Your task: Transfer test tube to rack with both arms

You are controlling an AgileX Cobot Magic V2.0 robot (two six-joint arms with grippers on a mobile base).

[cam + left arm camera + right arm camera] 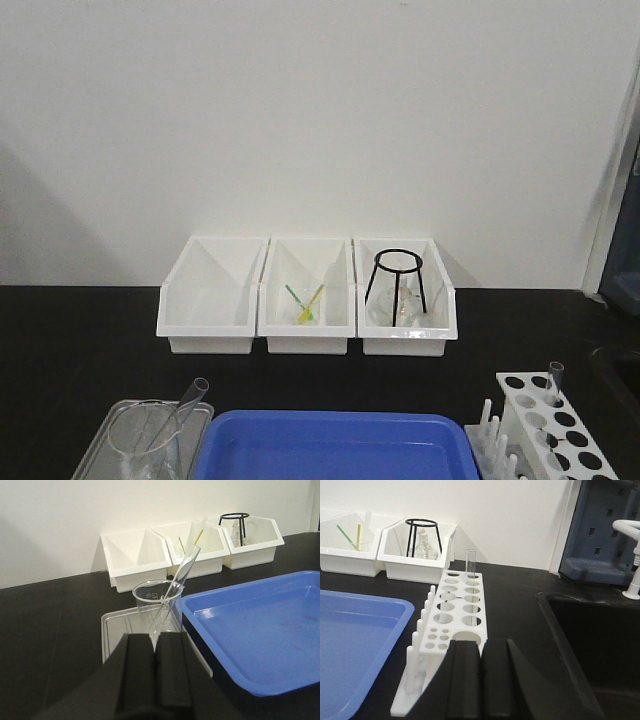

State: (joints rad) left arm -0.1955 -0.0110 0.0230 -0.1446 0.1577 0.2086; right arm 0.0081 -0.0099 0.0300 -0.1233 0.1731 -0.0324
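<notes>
Left fingers (147,642): closed on nothing, low before the beaker (145,600)
Test tube (175,587): leans in the beaker, rim toward the bins (135,560); we open first, then pinch above the beaker lip
Right fingers (476,650): pressed together, empty, behind the rack (451,611)
Rack: second tube (470,562) fills a far hole; nearer holes free
Room: blue tray (260,630) rim just beside the beaker; counter (50,630) open leftward

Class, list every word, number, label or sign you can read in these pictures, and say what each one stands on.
No text can be read in any view.
On the beaker: faint printed marks on the glass, too small and blurred to read.
On the white bins, the blue tray and the rack: no lettering shows.
</notes>
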